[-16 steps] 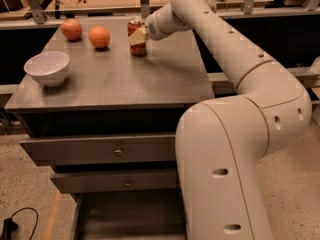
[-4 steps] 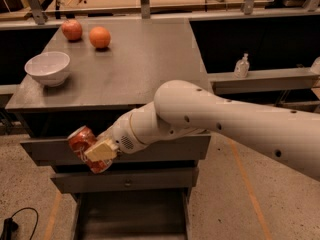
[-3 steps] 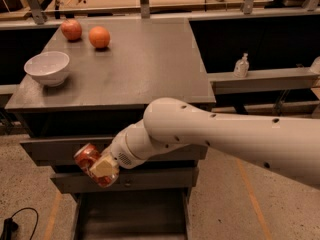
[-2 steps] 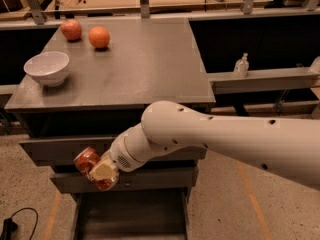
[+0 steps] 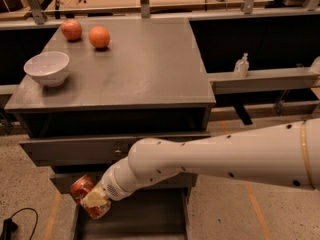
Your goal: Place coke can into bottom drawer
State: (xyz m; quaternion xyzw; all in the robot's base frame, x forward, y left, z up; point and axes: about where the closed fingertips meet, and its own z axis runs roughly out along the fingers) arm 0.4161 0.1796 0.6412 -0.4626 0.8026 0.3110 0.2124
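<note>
My gripper (image 5: 91,200) is shut on the coke can (image 5: 81,187), a small red can held tilted in front of the cabinet. It hangs low at the left, just above the front left part of the open bottom drawer (image 5: 150,219), a deep grey tray pulled out at the foot of the cabinet. My white arm (image 5: 215,156) reaches in from the right across the cabinet front and hides most of the middle drawer.
On the grey cabinet top (image 5: 140,64) stand a white bowl (image 5: 47,67) at the left and two orange fruits (image 5: 99,36) at the back left. The top drawer (image 5: 75,149) is closed. A black cable (image 5: 10,226) lies on the floor at the left.
The can was carried from the cabinet top down past the drawer fronts. In the last second it has dropped lower toward the open bottom drawer.
</note>
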